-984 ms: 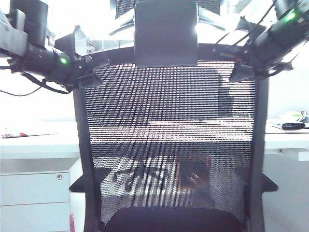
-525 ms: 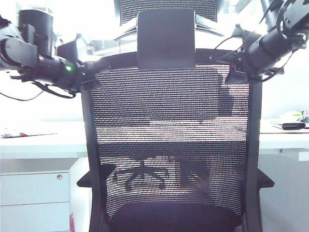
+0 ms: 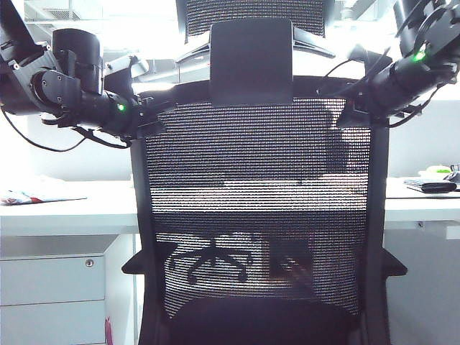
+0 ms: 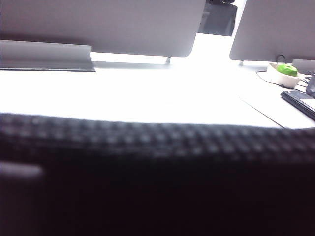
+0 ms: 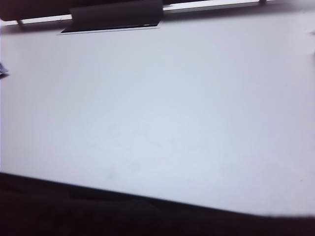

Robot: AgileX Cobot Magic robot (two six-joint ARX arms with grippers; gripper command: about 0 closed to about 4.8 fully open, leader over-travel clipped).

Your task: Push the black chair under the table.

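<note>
White surface (image 3: 65, 212) runs across mid-frame; the chair (image 3: 259, 215) fills the centre before it, left pincer (image 3: 154, 122) and right pincer (image 3: 348, 115) at its top corners, grip state can't be told

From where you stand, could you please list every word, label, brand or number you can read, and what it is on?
None can be read in any view.
Black chair: mesh and frame show no label.
Table and its drawer unit: only a round lock, no writing.
Printed paper on the table: too small and blurred.
Left tool and right tool, at the chair back's top corners: green lights only, no markings.
</note>
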